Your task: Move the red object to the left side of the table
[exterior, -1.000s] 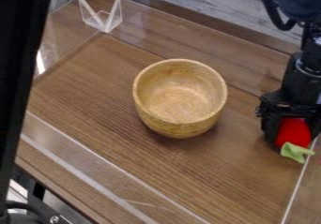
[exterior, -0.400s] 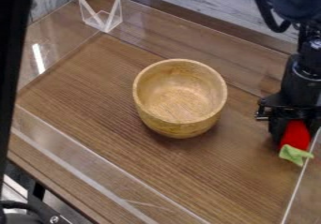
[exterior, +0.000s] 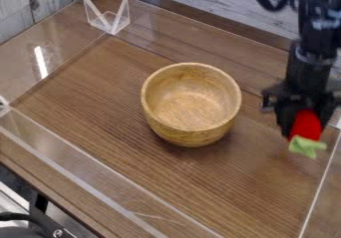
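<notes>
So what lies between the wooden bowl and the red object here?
Only bare tabletop shows between the bowl and the red object, in the camera view.

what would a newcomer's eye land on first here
Probably the big pale wooden bowl, sitting near the middle of the brown tabletop. Next, the bright red toy fruit with its light green leafy end, at the right side, held in the dark fingers of the robot arm reaching in from the upper right.

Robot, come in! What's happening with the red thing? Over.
Gripper shut on red object. Still right of wooden bowl. Bowl may block straight path left. Over.
</notes>
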You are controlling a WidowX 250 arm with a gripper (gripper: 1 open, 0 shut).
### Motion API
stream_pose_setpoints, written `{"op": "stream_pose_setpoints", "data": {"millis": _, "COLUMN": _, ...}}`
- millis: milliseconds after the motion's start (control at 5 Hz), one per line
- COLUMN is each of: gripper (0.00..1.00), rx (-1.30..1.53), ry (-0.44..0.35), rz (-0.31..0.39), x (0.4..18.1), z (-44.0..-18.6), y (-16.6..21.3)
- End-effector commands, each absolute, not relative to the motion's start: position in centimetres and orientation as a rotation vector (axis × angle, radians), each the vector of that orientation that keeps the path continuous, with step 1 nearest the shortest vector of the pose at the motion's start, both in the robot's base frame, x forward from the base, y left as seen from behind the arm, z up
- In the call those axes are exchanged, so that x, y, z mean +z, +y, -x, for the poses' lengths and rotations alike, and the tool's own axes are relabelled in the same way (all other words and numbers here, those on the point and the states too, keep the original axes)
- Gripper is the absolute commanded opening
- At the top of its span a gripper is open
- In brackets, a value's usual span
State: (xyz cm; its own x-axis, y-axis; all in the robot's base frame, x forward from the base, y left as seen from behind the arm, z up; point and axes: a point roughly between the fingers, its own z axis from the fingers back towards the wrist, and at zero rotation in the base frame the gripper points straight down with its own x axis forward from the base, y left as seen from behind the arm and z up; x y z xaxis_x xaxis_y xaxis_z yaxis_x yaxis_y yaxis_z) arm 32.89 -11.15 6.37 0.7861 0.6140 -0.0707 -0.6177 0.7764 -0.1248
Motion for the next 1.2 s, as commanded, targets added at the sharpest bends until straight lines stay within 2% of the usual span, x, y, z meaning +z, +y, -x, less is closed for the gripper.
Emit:
{"op": "stream_pose_setpoints", "data": {"millis": 0, "gripper": 0.0, "rx": 0.671, "ry": -0.055, "rz": 0.225, "x": 11.3, "z": -33.6, "y": -9.0}}
{"op": "stream_pose_setpoints", "data": {"millis": 400, "gripper": 0.0, "rx": 0.682, "ry": -0.113, "rz": 0.262, "x": 18.0, "z": -33.3, "y": -5.8}}
{"op": "stream_pose_setpoints", "data": {"millis": 600, "gripper": 0.0, "rx": 0.704, "ry": -0.145, "rz": 0.255, "x": 18.9, "z": -32.1, "y": -4.4}}
{"op": "stream_pose_setpoints", "data": {"millis": 1000, "gripper": 0.0, "rx": 0.721, "ry": -0.175, "rz": 0.206, "x": 18.2, "z": -30.1, "y": -3.4}}
